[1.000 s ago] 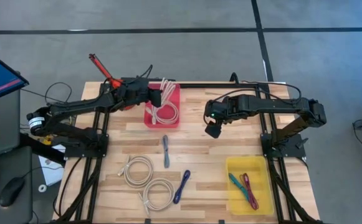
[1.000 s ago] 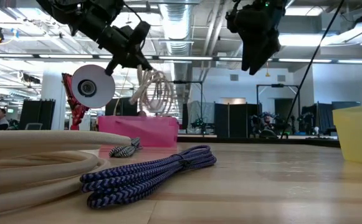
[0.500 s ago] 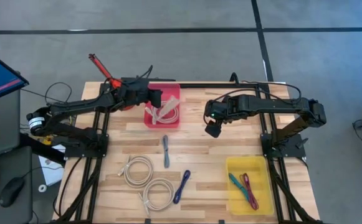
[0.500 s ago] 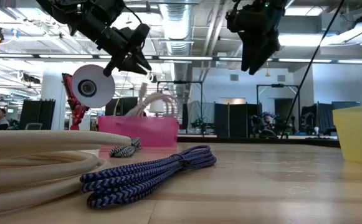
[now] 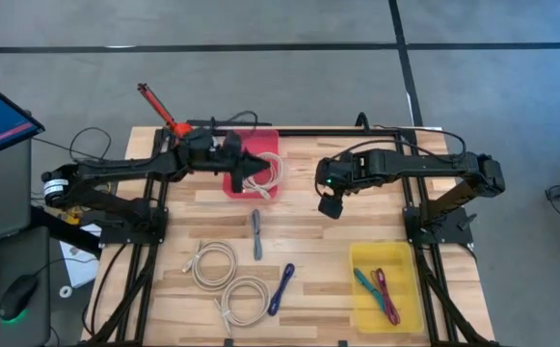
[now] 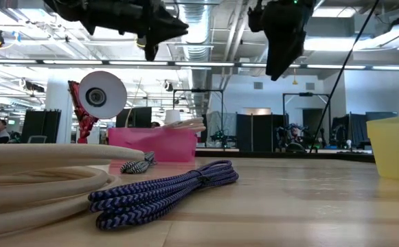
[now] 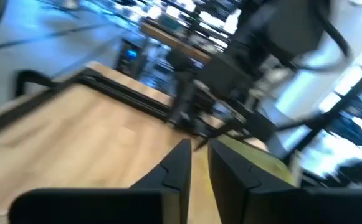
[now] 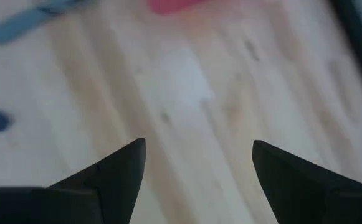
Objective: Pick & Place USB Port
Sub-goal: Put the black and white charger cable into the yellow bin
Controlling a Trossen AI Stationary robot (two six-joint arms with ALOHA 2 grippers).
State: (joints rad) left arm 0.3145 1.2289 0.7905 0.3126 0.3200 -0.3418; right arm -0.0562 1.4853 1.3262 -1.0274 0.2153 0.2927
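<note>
1. The left hand [image 5: 257, 166] hangs above the pink bin [image 5: 265, 145] at the table's far edge; its fingers [image 7: 181, 163] stand nearly pressed together with a thin gap and nothing between them; a white coiled cable [image 5: 272, 172] lies inside the bin, apparently dropped there.

2. The right hand [image 5: 330, 205] hovers over bare wood mid-table [image 5: 376, 226], fingers [image 8: 121, 165] spread wide and holding nothing; it seems best placed for the next pick.

3. Cables left on the table: two white coils [image 5: 226, 280] at the near left, a grey cable [image 5: 257, 234] in the middle, a blue braided cable [image 5: 281, 287] beside the coils; the yellow bin [image 5: 361, 260] at the near right already holds coloured cables.

4. My judgement: lift the left hand clear of the bin wall before swinging away, so the fingers do not snag the coil; then spread them fully before descending.

5. For the next cable, come straight down over the bundled middle, not a loose end; a loose end may slip or drag.
</note>
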